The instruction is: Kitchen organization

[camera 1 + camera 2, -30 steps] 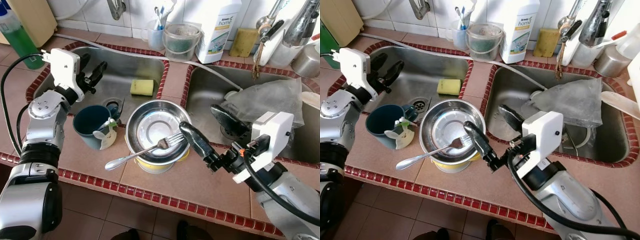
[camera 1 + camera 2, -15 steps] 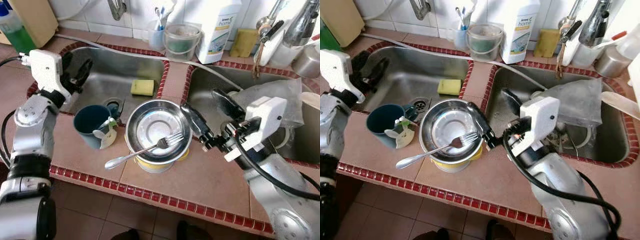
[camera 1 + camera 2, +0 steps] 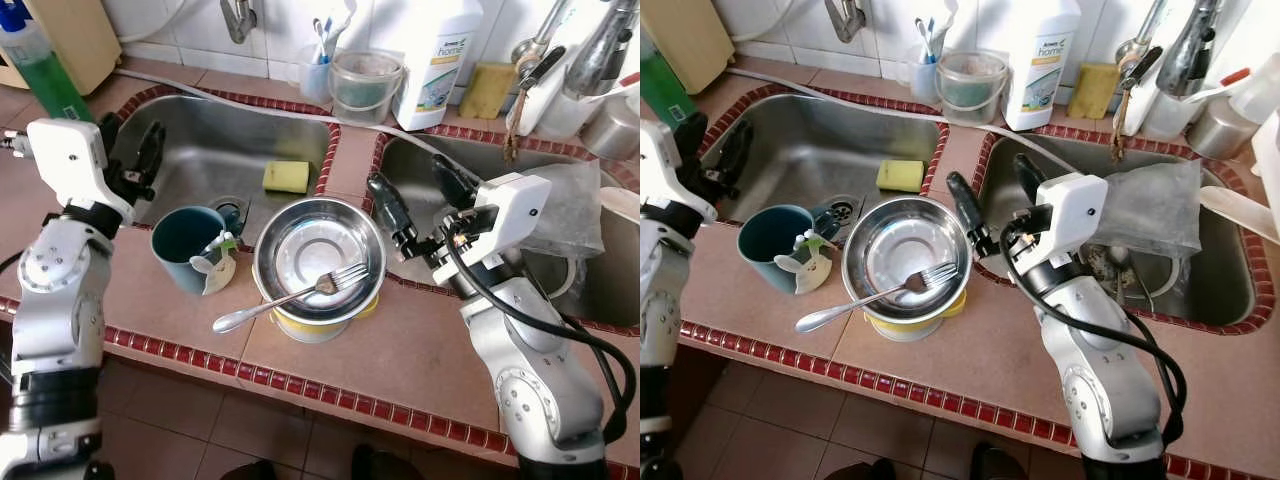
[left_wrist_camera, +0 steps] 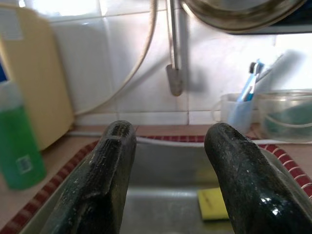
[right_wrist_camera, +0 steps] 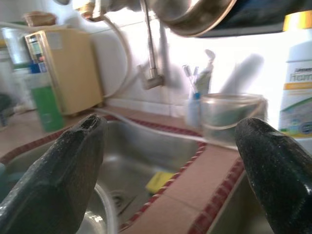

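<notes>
- Right gripper (image 3: 418, 205): raised over the divider between the two sink basins, just right of the steel bowl; fingers spread wide, holding nothing. Forearm angles up from the tiled counter edge (image 3: 400, 350).
- Left gripper (image 3: 135, 150): poised at the left rim of the left basin (image 3: 215, 140); fingers apart, empty, directed across the basin.
- Steel bowl (image 3: 318, 256): sits on the counter ledge in front of the sinks, stacked on a yellow container (image 3: 310, 325). Interior looks bare and shiny.
- Fork (image 3: 285, 297): lies across the bowl, tines inside near the right wall, handle projecting over the front-left rim.
- Teal mug (image 3: 188, 245): upright just left of the bowl, with a small white and green item (image 3: 216, 268) against its side.
- Yellow sponge (image 3: 285, 177): flat on the left basin floor.
- Right basin: contains a crumpled clear plastic bag (image 3: 565, 195).
- Back ledge: cup of toothbrushes (image 3: 318, 68), clear tub (image 3: 364, 82), white detergent bottle (image 3: 437, 55); green bottle (image 3: 40, 75) at far left.
</notes>
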{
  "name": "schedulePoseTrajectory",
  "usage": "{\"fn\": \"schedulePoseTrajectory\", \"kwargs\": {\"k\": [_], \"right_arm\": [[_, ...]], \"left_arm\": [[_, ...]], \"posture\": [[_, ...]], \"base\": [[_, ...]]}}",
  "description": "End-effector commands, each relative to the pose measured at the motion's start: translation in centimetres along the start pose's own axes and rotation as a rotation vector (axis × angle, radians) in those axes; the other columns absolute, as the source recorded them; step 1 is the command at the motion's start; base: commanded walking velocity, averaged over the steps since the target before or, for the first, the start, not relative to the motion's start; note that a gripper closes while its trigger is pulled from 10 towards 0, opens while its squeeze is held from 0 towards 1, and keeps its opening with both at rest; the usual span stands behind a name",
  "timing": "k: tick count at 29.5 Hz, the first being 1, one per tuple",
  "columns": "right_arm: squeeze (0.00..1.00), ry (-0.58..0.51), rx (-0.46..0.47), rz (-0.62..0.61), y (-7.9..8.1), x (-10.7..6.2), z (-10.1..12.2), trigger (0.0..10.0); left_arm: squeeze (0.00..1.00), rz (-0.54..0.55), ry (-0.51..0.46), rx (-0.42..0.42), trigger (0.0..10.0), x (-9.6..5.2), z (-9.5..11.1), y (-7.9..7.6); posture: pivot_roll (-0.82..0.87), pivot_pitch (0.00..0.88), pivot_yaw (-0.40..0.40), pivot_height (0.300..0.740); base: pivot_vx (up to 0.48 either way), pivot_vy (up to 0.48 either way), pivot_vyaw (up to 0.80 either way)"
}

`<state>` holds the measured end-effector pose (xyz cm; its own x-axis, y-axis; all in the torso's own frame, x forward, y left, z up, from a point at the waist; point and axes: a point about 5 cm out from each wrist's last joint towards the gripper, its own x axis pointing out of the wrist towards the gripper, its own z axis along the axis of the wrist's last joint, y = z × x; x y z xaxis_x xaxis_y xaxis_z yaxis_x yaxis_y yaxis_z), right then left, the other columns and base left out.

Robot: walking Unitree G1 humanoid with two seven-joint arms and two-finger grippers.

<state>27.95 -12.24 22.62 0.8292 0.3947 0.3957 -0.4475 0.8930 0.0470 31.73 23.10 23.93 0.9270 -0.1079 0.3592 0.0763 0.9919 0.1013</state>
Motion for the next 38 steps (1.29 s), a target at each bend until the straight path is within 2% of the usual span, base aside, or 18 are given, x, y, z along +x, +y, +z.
{"fn": "schedulePoseTrajectory", "kwargs": {"k": [1,6,13,20,23,25,29,38], "right_arm": [[0.0,-0.024,-0.012,-0.011,-0.2,0.4,-0.1,10.0],[0.0,-0.039,-0.009,0.017,0.2,0.8,-0.5,10.0],[0.0,-0.051,-0.01,0.056,0.7,1.0,-1.0,10.0],[0.0,-0.039,-0.02,0.036,0.4,1.0,-1.6,10.0],[0.0,-0.034,-0.039,0.01,0.0,0.9,-2.0,10.0],[0.0,-0.04,-0.068,-0.018,-0.4,0.9,-2.0,10.0],[0.0,-0.053,-0.091,-0.037,-0.5,1.0,-2.0,10.0],[0.0,-0.071,-0.106,-0.052,-0.6,1.2,-2.1,10.0]], "left_arm": [[0.0,0.063,0.035,-0.003,10.0,-0.5,-0.4,-0.2],[0.0,0.07,0.048,0.034,10.0,-1.4,-0.8,-1.2],[0.0,0.086,0.035,0.016,10.0,-2.6,-0.4,-2.3],[0.0,0.099,0.021,0.047,10.0,-3.4,0.0,-2.3],[0.0,0.102,0.02,0.021,10.0,-4.1,-0.2,-2.6],[0.0,0.099,0.026,-0.018,10.0,-4.8,-0.6,-3.3],[0.0,0.066,0.006,-0.029,10.0,-5.2,-0.9,-4.0],[0.0,0.048,-0.03,-0.015,10.0,-5.2,-1.1,-3.7]], "posture": [[-0.03,0.146,-0.017,0.74],[-0.02,0.135,-0.028,0.74],[-0.01,0.124,-0.037,0.74],[-0.01,0.115,-0.04,0.74],[-0.01,0.11,-0.041,0.74],[-0.01,0.108,-0.04,0.74],[-0.01,0.104,-0.037,0.74],[-0.02,0.096,-0.034,0.74]], "base": [[0.0,0.0,0.0],[0.0,0.0,0.0],[0.0,0.0,0.0],[0.0,0.0,0.0],[0.0,0.0,0.0],[0.0,0.0,0.0],[0.0,0.0,0.0],[0.0,0.0,0.0]]}}
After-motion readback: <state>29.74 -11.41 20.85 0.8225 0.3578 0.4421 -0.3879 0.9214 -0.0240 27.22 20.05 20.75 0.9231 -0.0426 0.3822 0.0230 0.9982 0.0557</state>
